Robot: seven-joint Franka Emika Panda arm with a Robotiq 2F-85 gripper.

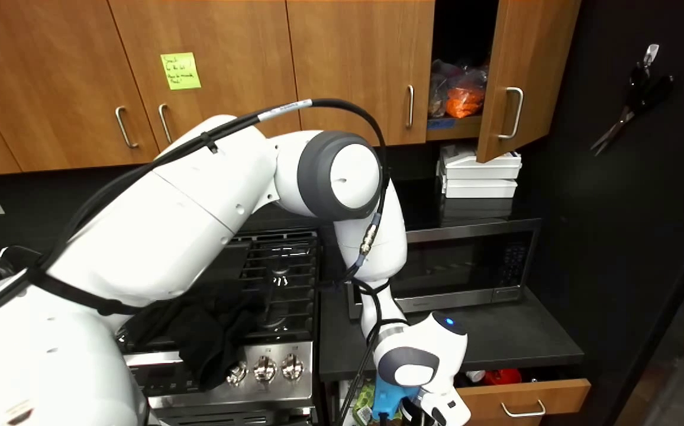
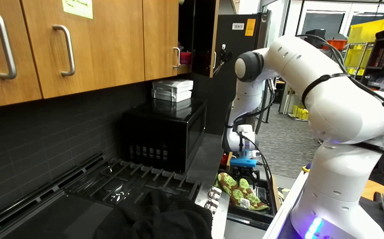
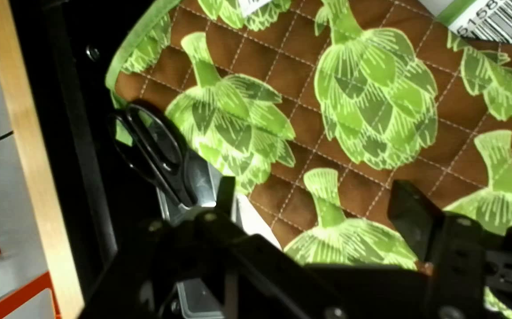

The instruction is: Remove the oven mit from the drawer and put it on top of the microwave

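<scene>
The claw (image 3: pixel 316 212) gapes wide and empty over the oven mit (image 3: pixel 302 119); closing there, I reckon it could snag the black-handled scissors (image 3: pixel 162 161) at its edge.

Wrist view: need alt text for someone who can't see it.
Open gripper over a brown quilted mitt with green artichoke print, lying in a drawer. Black-handled scissors lie by the mitt's edge, at left; a barcode tag shows top right.

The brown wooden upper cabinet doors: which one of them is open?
The rightmost brown wooden door in both exterior views. It is swung outward, exposing clear plastic bags, while the other visible cabinet doors are shut.
</scene>
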